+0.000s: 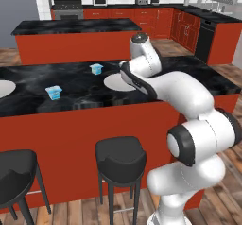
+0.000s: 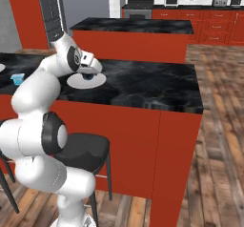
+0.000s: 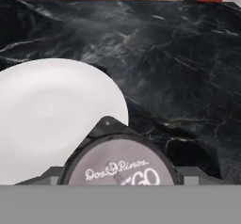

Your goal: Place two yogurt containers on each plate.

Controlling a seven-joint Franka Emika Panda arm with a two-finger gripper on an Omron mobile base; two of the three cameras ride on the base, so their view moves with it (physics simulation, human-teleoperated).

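Hand view, bottom centre: the jaws grip a round grey-lidded yogurt tub (image 3: 120, 164), held over the flat white plate's (image 3: 47, 110) edge on the black marble surface (image 3: 179, 68), apparently for setting down.

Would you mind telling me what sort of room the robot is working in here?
A home-style kitchen, rendered. A black marble island counter with a red base has bar stools drawn up to it, and a stove and red cabinets line the far wall.

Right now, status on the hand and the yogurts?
Hand shut on a yogurt tub, over the near plate's rim. Two other tubs on the counter, left of it. Nothing blocking the plate.
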